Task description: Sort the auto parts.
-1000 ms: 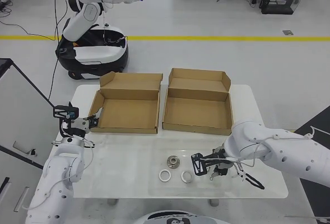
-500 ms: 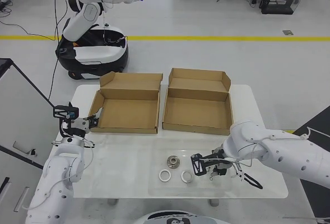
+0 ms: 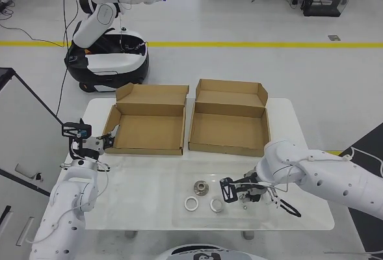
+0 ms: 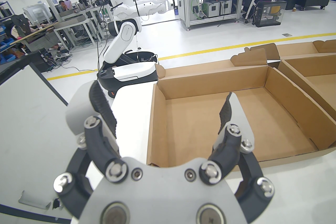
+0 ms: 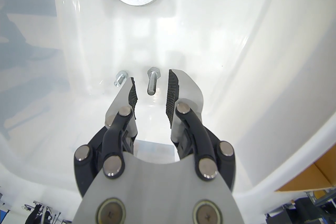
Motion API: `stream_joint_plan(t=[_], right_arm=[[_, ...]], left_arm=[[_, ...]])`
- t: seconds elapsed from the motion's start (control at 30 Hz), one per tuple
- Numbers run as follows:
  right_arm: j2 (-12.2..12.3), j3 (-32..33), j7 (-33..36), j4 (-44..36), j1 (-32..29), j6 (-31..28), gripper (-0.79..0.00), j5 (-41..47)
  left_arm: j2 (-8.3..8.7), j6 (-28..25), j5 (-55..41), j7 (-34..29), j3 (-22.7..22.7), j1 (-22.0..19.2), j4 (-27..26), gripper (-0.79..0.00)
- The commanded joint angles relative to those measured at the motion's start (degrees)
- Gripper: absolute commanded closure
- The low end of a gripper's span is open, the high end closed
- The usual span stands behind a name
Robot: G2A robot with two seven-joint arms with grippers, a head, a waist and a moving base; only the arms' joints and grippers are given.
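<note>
Top view: a white table [image 3: 145, 188] holds two open, empty cardboard boxes side by side, the left box [image 3: 145, 133] and the right box [image 3: 229, 133]. Nearer the robot lie a flanged metal part [image 3: 199, 188] and two metal rings, one [image 3: 191, 204] just beside the other [image 3: 216, 205]. The right gripper [image 3: 230, 194] sits low beside the rings, while the left gripper [image 3: 106, 140] hangs at the left box's outer wall. Left wrist view: the left gripper's fingers are spread wide and hold nothing, with the left box's bare floor beyond them. Right wrist view: the right gripper's jaws are partly open and empty, one on each side of a small hex-head bolt [image 5: 152, 82] standing upright on its head on a glossy white tray [image 5: 275, 93]. The head of the bolt points away from the wrist, and neither pad touches it. A shorter bolt [image 5: 120, 78] lies just outside one finger, and a ring sits farther ahead. The bolt looks stiff, light and smooth, so it would likely tip or slip. Closing squarely across the threaded shank near its middle seems the safest hold.
</note>
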Motion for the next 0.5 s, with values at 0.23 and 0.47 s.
stream_joint_plan(t=[0.23,0.47], right_arm=[[-0.6,0.0,1.4,0.4,-0.1,1.4,0.0,0.8],[0.0,0.0,3.0,-1.4,1.7,3.0,0.0,2.9]], left_arm=[[0.0,0.0,0.0,0.0,0.0,0.0,0.0,-0.785],[0.0,0.0,0.0,0.0,0.0,0.0,0.0,-0.785]])
